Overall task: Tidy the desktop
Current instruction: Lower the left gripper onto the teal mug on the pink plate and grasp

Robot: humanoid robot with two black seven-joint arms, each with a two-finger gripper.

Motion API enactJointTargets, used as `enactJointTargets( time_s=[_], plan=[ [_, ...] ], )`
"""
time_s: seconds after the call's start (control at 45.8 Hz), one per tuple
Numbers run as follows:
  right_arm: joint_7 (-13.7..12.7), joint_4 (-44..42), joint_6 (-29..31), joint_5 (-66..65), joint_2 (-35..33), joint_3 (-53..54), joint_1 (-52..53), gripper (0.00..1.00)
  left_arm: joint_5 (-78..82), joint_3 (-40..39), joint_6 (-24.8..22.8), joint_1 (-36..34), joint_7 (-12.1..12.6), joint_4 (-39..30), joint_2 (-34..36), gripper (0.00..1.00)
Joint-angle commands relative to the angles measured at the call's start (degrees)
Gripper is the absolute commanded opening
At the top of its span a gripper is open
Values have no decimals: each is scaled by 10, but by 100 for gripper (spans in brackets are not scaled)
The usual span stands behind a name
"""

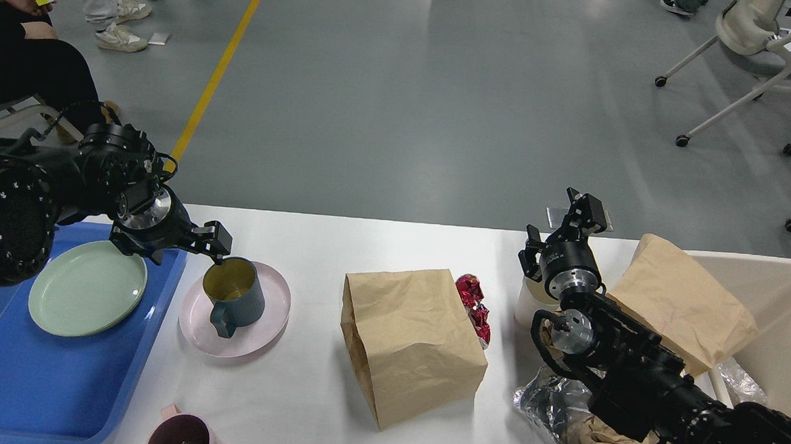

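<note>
The white desktop (pixel 306 380) holds a pink plate (pixel 265 327) with a dark teal mug (pixel 232 295) standing on it. My left gripper (pixel 187 248) hovers open at the tray's right edge, one fingertip just above the mug's back rim. A brown paper bag (pixel 410 338) stands mid-table with red foil wrappers (pixel 473 307) behind it. My right gripper (pixel 561 225) is open, raised over a white cup (pixel 528 303), holding nothing. A green plate (pixel 87 287) lies in the blue tray (pixel 35 379).
A beige bin (pixel 789 337) at the right holds a second brown bag (pixel 685 305). Crumpled clear plastic (pixel 548 402) lies under my right arm. A maroon mug (pixel 178 437) sits at the front edge. People and wheeled chairs are on the floor beyond.
</note>
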Motion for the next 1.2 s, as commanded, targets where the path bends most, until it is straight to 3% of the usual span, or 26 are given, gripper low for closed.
enactJointTargets(
  time_s=[0.0, 0.24, 0.437, 0.59, 0.699, 0.852, 1.005, 1.18],
  plan=[
    [0, 0, 0, 0, 0, 0, 0, 100, 0, -23, -2, 12, 4, 2, -5, 96],
    [0, 0, 0, 0, 0, 0, 0, 100, -1, -28, 3, 27, 4, 3, -6, 95],
    [0, 0, 0, 0, 0, 0, -1, 100, 0, -28, 20, 39, 4, 3, -12, 87],
    [0, 0, 0, 0, 0, 0, 0, 100, 0, -28, 24, 41, 5, 3, -15, 64],
    [0, 0, 0, 0, 0, 0, 0, 100, 0, -28, 24, 40, 5, 3, -15, 56],
    [0, 0, 0, 0, 0, 0, -1, 100, 1, -27, 24, 41, 5, 2, -15, 35],
    [0, 0, 0, 0, 0, 0, 0, 100, 1, -28, 24, 41, 5, 3, -15, 28],
    [0, 0, 0, 0, 0, 0, 0, 100, 1, -25, 19, 42, 7, 2, -15, 9]
  ],
)
